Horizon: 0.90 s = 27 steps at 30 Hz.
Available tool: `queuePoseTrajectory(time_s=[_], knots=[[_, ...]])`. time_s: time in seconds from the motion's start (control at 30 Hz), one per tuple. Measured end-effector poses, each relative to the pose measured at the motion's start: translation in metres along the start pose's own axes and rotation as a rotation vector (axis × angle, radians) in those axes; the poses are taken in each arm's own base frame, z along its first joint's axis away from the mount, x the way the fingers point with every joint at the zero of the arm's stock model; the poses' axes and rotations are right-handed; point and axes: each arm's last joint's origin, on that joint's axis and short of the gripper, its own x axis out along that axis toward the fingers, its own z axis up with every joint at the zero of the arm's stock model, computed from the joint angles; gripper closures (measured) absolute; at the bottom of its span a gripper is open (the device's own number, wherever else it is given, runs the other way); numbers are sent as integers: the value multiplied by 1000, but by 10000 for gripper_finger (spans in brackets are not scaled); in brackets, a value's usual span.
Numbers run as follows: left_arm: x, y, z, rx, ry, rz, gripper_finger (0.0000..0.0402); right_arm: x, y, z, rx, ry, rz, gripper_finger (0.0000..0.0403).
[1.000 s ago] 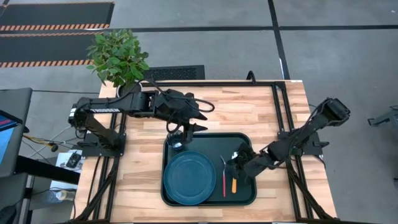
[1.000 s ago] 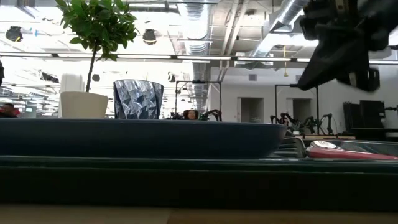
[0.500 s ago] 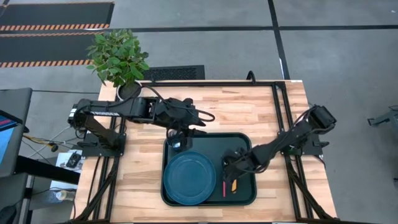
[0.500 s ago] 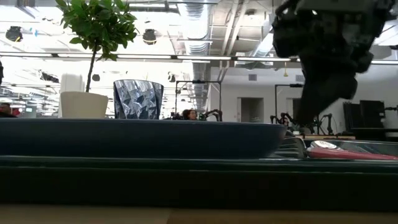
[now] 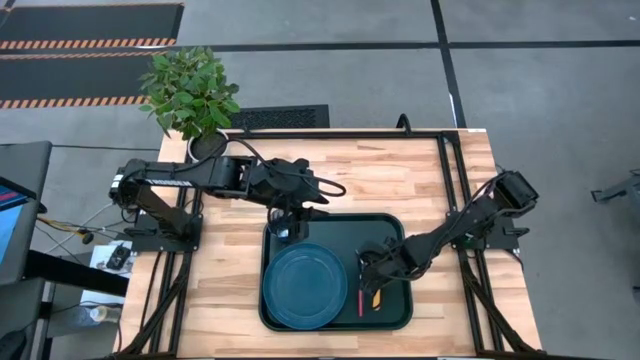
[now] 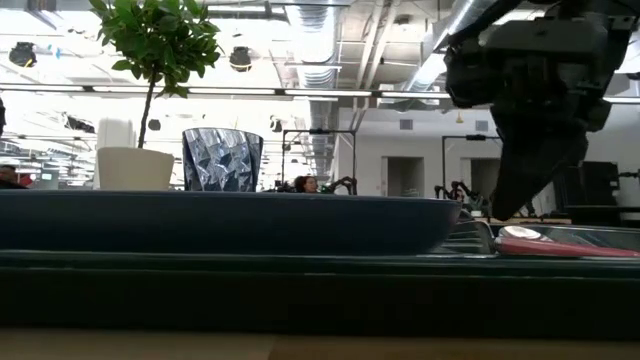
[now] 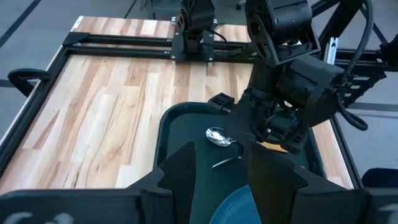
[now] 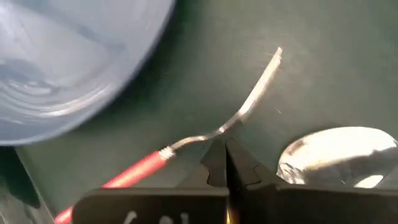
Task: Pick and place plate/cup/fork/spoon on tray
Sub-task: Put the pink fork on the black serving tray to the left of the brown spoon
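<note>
The dark green tray (image 5: pixel 392 225) lies in the middle of the table. On it are the blue plate (image 5: pixel 305 285), the grey cup (image 5: pixel 283 228) at its far left corner, the red-handled fork (image 5: pixel 360 302) and the orange-handled spoon (image 5: pixel 376 299). My right gripper (image 5: pixel 371 271) is shut and points down at the fork's metal neck (image 8: pixel 249 106), beside the spoon's bowl (image 8: pixel 339 155). My left gripper (image 7: pixel 219 171) is open and empty, above and just beyond the cup. My right gripper has its shut fingertips (image 8: pixel 219 149) at the bend of the fork's metal neck (image 8: pixel 225 127), coming from above and slanting from the table's right. I cannot tell whether they touch it. The fork lies flat on the tray.
A potted plant (image 5: pixel 190 95) stands off the table's far left corner; its white pot (image 6: pixel 135 168) shows behind the cup (image 6: pixel 222 160) in the low view. Bare wood lies on both sides of the tray (image 6: pixel 300 290).
My right gripper has gone almost straight down by the fork's neck and the spoon. The fork, spoon, plate and cup have stayed where they were.
</note>
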Motion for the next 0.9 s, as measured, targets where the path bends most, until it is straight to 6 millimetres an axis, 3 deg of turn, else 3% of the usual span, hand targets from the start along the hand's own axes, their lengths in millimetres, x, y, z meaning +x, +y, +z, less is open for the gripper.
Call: queuePoseTrajectory(time_s=[0.17,0.47,0.9], knots=[[0,0,0,1,2,0,279,-10,8,6,-4,-68,85,400],[0,0,0,2,5,1,279,2,-6,3,-6,-39,21,398],[1,1,-1,4,6,18,279,7,-7,-1,17,-29,14,397]])
